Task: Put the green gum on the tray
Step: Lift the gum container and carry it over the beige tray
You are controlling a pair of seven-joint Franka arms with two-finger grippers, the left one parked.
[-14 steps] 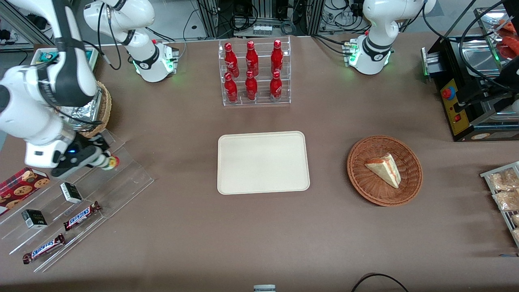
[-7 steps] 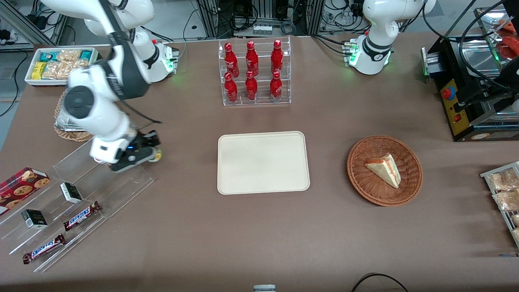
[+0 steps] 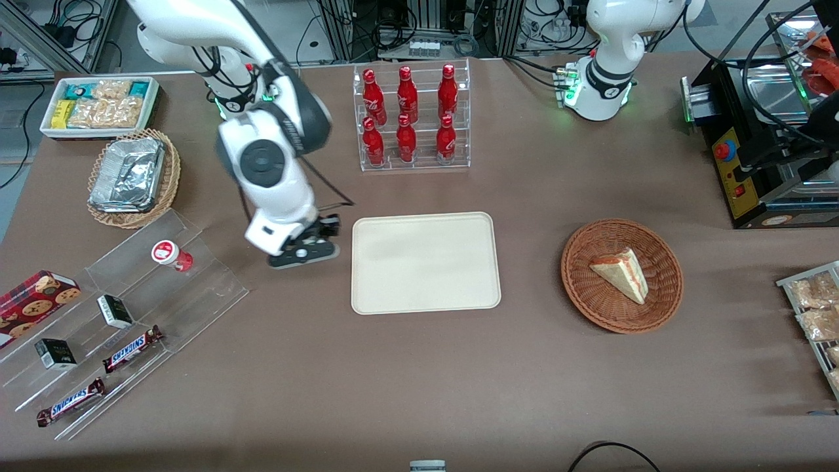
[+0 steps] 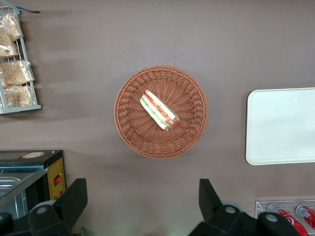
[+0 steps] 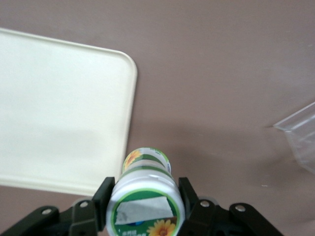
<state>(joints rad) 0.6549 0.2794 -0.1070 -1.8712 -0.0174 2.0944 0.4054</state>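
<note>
The cream tray (image 3: 426,262) lies bare on the brown desk (image 3: 419,380). The gripper (image 3: 305,251) hangs over the desk just beside the tray's edge toward the working arm's end, its fingers (image 5: 189,199) clamped on the green gum (image 5: 143,196). In the right wrist view the bottle's green-ringed lid and a yellow flower on its label show, with the tray's rounded corner (image 5: 129,61) close by; no writing on it can be read.

A round wicker basket (image 3: 621,275) toward the parked arm's end holds one wedge of sandwich (image 3: 621,274). Another wicker basket (image 3: 168,189) toward the working arm's end holds a foil container (image 3: 128,174). Farther from the front camera, a white bin (image 3: 99,105) holds several snack packets, too small to count surely.

A clear rack (image 3: 413,117) carries six red bottles (image 3: 406,139), three on the upper tier and three on the lower; their white script is too small to read. A stepped clear stand (image 3: 131,308) carries one red-lidded gum bottle (image 3: 170,255), two dark little boxes (image 3: 115,311), two bars (image 3: 131,349) marked "SNICKERS", and a red cookie box (image 3: 33,301) beside it. A wire rack (image 3: 813,314) at the parked arm's end holds bagged snacks, cut off by the picture's edge.
</note>
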